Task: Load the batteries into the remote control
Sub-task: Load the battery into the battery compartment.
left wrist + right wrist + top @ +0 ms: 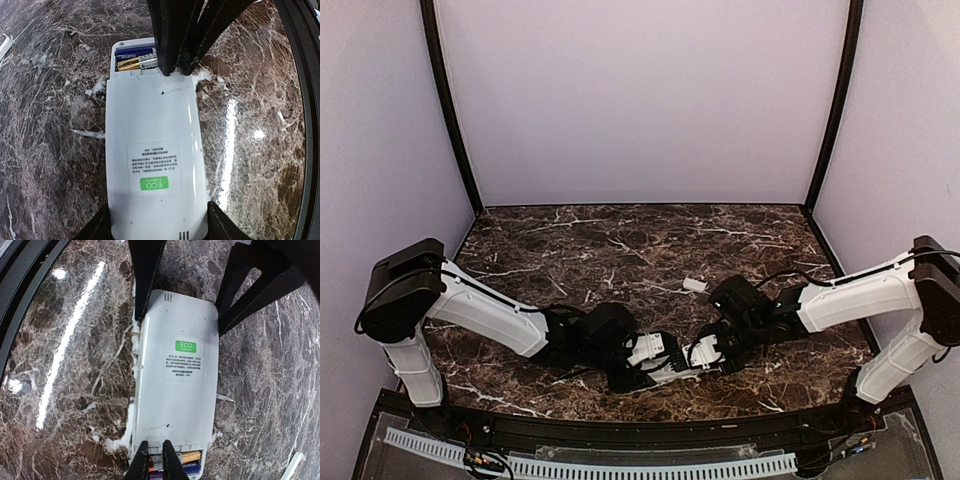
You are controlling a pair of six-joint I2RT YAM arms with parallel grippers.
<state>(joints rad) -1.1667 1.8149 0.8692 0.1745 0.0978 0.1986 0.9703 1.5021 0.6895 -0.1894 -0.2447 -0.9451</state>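
The white remote control (155,150) lies back-up on the marble, a green ECO label on its back. My left gripper (157,222) is shut on its narrow end, one finger on each long side. At the other end the compartment is uncovered, and the batteries (134,56), one blue and one gold, lie side by side in it. My right gripper (155,452) is shut, with only a sliver between its tips. The tips rest at the compartment's edge over the batteries (192,462). From above, both grippers meet over the remote control (668,370) near the front edge.
A small white flat piece (695,285) lies apart on the marble behind the right gripper; it also shows in the right wrist view as a white flat piece (295,462). The table's dark front rail (20,300) runs close beside the remote. Lilac walls enclose the table.
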